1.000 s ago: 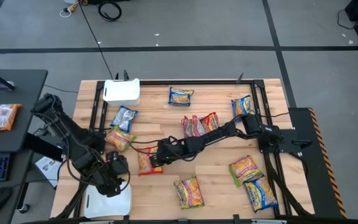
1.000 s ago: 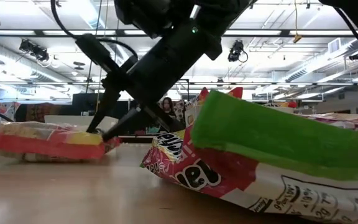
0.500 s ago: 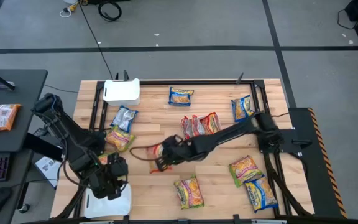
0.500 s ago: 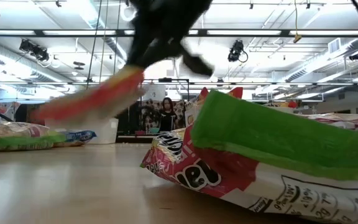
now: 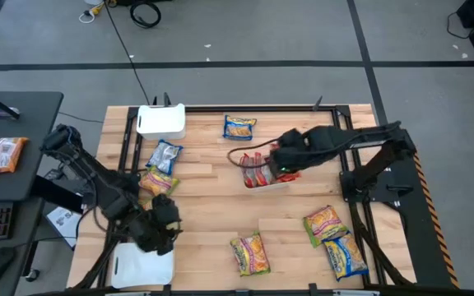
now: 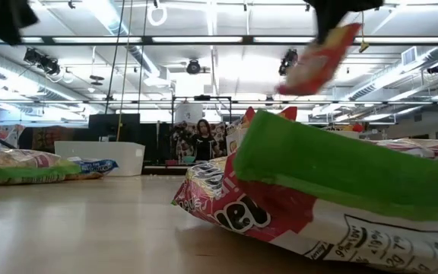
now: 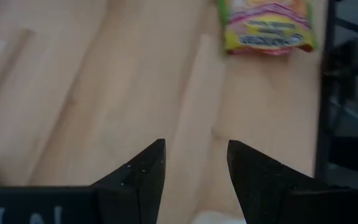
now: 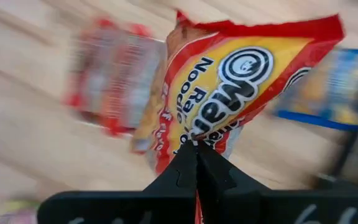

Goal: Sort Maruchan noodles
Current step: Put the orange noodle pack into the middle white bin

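My right gripper (image 8: 196,155) hangs high over the middle of the table, shut on a red-orange Maruchan noodle packet (image 8: 241,81), which also shows at the top of the low view (image 6: 318,61). Below it two red packets (image 8: 110,74) lie flat on the wood. My left gripper (image 7: 194,168) stands open over bare wood at the near left (image 5: 164,226), holding nothing. Other noodle packets lie flat about the table: yellow-orange (image 5: 239,127), blue (image 5: 164,154), yellow (image 5: 159,182) and several near the right front (image 5: 323,222). My right gripper pinches the packet's edge (image 8: 194,140) between its two shut fingers, which come from above and point steeply down. The packet hangs below the fingers, tilted and lifted clear of the table.
One white tray (image 5: 161,122) stands at the far left and another (image 5: 142,267) at the near left edge, beside my left gripper. A large green-and-red packet (image 6: 318,198) fills the front of the low view. Bare wood lies between the middle packets and the near edge.
My right gripper has risen steeply from the near middle of the table and swung toward the right and far side, tipping to point more downward. The red-orange packet came off the wood with it and now hangs clear. My left gripper has shifted a little toward the right.
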Controlling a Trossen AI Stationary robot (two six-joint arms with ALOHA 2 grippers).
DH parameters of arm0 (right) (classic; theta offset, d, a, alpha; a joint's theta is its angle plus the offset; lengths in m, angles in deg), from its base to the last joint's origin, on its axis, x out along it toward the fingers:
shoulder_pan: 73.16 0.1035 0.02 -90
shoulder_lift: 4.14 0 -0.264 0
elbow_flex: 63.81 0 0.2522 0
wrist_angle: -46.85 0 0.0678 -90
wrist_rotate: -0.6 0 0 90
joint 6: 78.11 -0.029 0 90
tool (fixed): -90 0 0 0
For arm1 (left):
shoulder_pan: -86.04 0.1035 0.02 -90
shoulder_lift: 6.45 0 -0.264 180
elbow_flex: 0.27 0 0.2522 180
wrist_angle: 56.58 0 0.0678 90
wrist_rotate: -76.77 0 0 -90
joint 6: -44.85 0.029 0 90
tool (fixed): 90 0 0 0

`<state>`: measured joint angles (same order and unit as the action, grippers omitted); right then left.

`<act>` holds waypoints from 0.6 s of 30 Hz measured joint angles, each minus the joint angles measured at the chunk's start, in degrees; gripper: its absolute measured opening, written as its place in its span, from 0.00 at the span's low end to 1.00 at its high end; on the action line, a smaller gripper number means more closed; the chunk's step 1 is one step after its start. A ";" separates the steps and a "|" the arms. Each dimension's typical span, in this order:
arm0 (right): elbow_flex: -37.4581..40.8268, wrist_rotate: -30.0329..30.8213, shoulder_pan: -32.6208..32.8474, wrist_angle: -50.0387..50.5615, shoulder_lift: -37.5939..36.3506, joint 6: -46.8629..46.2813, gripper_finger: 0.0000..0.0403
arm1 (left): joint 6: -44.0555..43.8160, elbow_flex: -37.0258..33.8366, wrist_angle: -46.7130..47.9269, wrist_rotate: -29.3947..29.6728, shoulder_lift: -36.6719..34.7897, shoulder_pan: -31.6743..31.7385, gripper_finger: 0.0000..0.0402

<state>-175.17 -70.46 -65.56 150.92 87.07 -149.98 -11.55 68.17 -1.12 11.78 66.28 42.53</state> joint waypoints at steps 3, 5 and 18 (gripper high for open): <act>2.26 -0.66 -2.21 -1.97 -1.99 3.11 0.01 | 3.63 0.00 0.02 -2.65 0.00 5.84 0.44; 3.70 -1.46 -3.94 -2.20 -2.47 4.50 0.01 | 7.26 0.00 0.00 -3.98 0.00 10.03 0.44; 17.22 -6.38 -8.17 -16.33 -2.29 10.56 0.01 | 37.65 0.02 -14.29 -7.98 10.42 30.77 0.44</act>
<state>-157.95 -76.83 -73.72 134.60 84.78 -139.42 26.10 68.19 -15.41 3.80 76.70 73.30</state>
